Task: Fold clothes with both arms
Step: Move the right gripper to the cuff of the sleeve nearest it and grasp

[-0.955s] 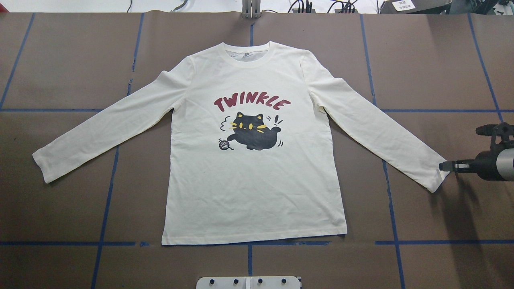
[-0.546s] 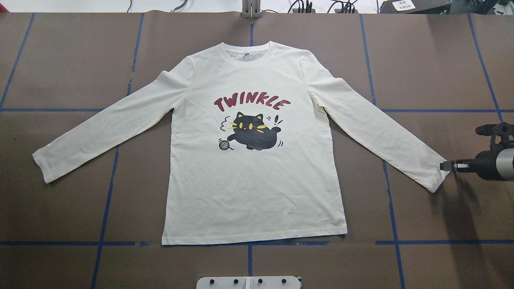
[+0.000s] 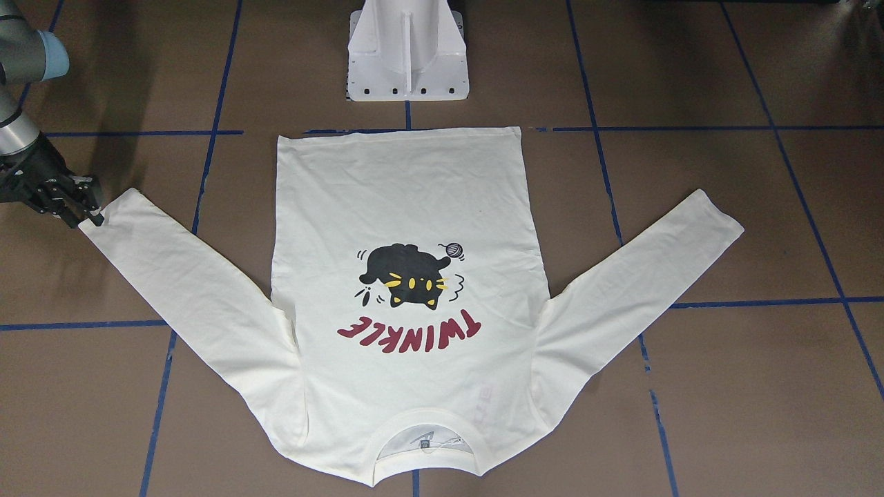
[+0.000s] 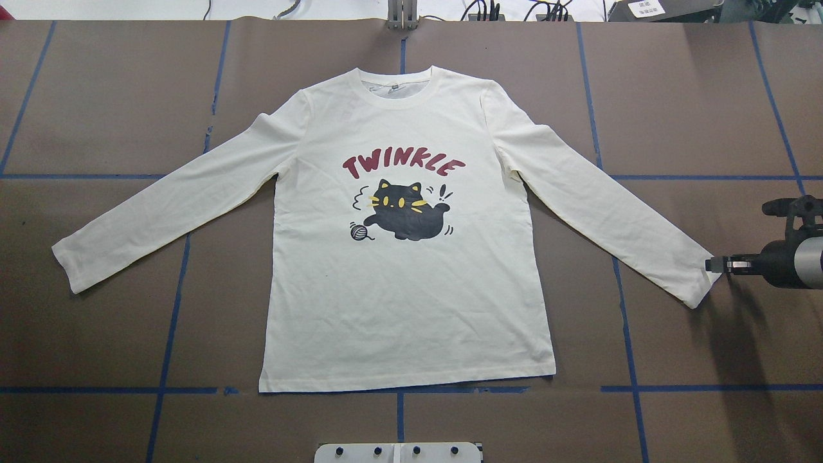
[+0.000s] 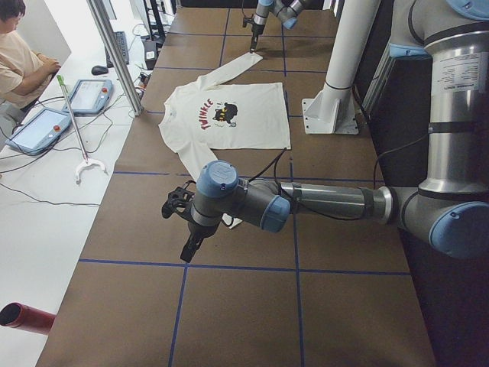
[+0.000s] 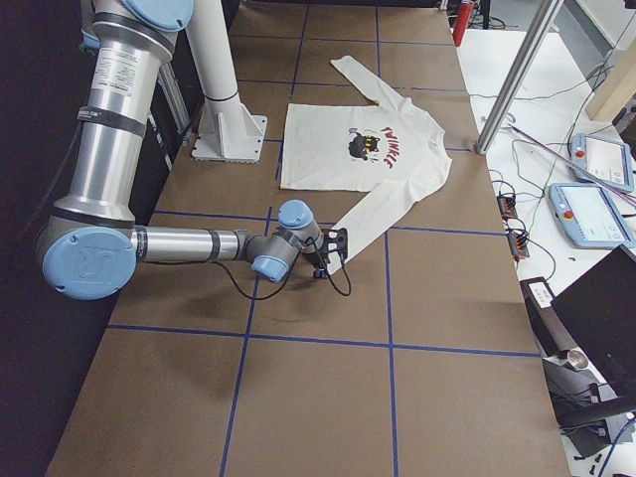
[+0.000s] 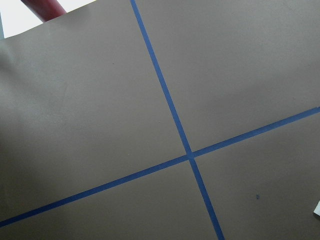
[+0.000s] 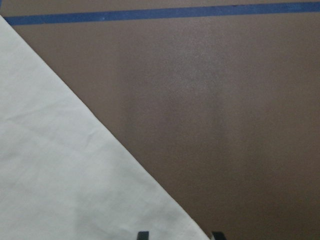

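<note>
The cream-white shirt (image 4: 411, 302) lies flat on the brown table, cat print and "TWINKLE" up, both sleeves spread out. It also shows in the front-facing view (image 3: 400, 200). My right gripper (image 4: 709, 265) sits low at the end of the right sleeve's cuff (image 4: 697, 283). In the right wrist view its two fingertips (image 8: 143, 235) stand apart with the cuff's corner between them, so it is open. My left gripper (image 5: 187, 251) hangs over bare table beyond the left sleeve, seen only in the left side view; I cannot tell if it is open.
The white pedestal base (image 3: 407, 52) stands at the robot's side of the table. Blue tape lines (image 7: 189, 156) cross the brown surface. A red cylinder (image 5: 27, 317) lies past the table's left end. An operator (image 5: 19, 61) sits beside tablets.
My right gripper has closed slightly at the cuff. The shirt has not visibly moved.
</note>
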You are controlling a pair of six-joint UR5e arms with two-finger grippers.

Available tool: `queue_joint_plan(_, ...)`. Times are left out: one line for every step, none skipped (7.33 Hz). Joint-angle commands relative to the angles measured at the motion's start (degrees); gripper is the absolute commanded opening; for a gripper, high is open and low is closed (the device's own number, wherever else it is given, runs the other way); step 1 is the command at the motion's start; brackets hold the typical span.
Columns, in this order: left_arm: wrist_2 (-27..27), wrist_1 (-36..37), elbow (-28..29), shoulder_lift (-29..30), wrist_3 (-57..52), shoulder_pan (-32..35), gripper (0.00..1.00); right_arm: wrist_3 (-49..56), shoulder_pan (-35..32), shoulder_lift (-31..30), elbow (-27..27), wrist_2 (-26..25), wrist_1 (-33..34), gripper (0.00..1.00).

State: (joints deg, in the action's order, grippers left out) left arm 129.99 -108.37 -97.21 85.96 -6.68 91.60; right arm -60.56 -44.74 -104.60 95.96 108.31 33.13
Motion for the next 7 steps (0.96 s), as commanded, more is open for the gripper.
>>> queue_joint_plan(0.0,0.0,0.0,0.0,0.0,0.1,1.0,0.0,0.0,0.0,-0.1,-0.1,0.0,0.52)
queue_joint_plan(0.0,0.0,0.1,0.0,0.0,0.1,1.0,0.0,0.0,0.0,-0.5,-0.1,0.0,0.52)
queue_joint_plan(0.0,0.0,0.1,0.0,0.0,0.1,1.0,0.0,0.0,0.0,-0.5,-0.1,0.0,0.52)
queue_joint_plan(0.0,0.0,0.1,0.0,-0.1,0.0,1.0,0.0,0.0,0.0,-0.5,-0.1,0.0,0.52)
queue_joint_plan(0.0,0.0,0.1,0.0,-0.1,0.1,1.0,-0.1,0.0,0.0,-0.3,0.0,0.0,0.4)
queue_joint_plan(0.0,0.0,0.1,0.0,-0.1,0.1,1.0,-0.1,0.0,0.1,-0.2,-0.1,0.0,0.01)
queue_joint_plan(0.0,0.0,0.1,0.0,-0.1,0.1,1.0,-0.1,0.0,0.2,-0.2,-0.1,0.0,0.0)
